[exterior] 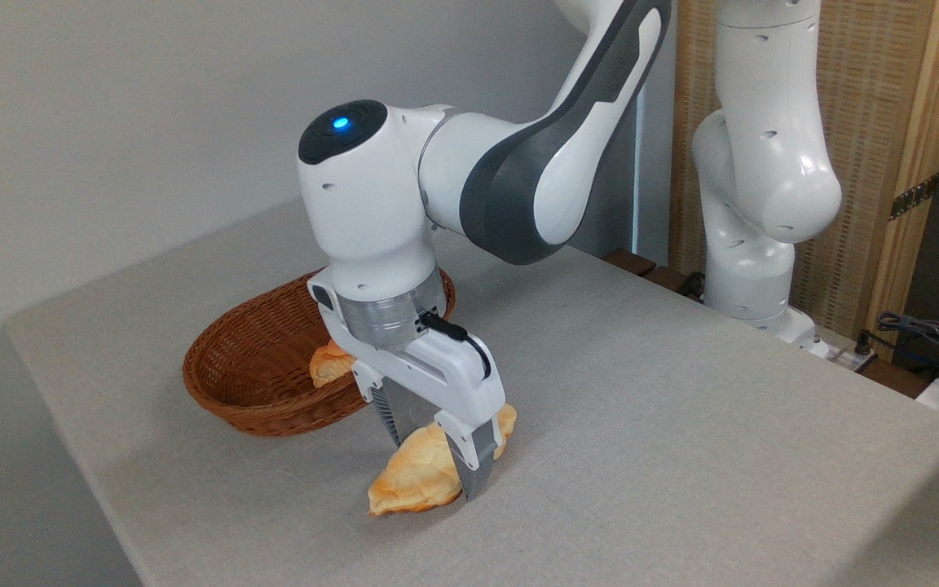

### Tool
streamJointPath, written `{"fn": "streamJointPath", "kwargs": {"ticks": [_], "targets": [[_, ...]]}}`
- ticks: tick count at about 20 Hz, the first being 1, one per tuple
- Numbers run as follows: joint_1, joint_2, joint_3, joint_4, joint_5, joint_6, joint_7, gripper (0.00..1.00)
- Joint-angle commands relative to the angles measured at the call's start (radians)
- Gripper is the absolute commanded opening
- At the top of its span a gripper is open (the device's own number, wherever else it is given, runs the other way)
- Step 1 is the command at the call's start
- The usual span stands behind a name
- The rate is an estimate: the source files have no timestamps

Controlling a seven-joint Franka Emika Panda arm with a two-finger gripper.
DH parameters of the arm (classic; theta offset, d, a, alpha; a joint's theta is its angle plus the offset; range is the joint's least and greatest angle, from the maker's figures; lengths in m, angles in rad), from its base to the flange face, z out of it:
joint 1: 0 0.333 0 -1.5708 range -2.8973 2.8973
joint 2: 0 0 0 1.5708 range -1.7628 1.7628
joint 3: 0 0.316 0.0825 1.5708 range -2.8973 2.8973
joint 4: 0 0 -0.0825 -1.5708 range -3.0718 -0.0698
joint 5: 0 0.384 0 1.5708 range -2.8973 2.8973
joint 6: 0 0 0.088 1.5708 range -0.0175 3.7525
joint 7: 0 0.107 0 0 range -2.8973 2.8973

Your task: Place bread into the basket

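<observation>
The bread (406, 483), a long golden pastry with browner pointed ends, lies flat on the grey table just right of and in front of the basket (229, 359). My gripper (434, 470) reaches straight down over the bread's middle and stands open, one finger on each side of it. The fingertips (470, 481) are down at table level, and I cannot tell whether they touch the pastry. The basket is oval, reddish-brown wicker, and my wrist hides its right end.
A smaller golden-orange roll (329, 364) lies inside the basket at its right side. The arm's white base (751, 269) stands at the table's back right. The table's left edge (70, 432) runs close to the basket. Cables (926, 334) lie off the far right.
</observation>
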Motion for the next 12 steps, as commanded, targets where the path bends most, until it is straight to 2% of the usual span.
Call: {"fn": "streamJointPath", "kwargs": {"ticks": [1, 12], "targets": [[-0.004, -0.013, 0.002, -0.001, 0.008, -0.02, 0.015, 0.36], [-0.004, -0.022, 0.002, 0.012, 0.008, -0.036, 0.018, 0.34]]}}
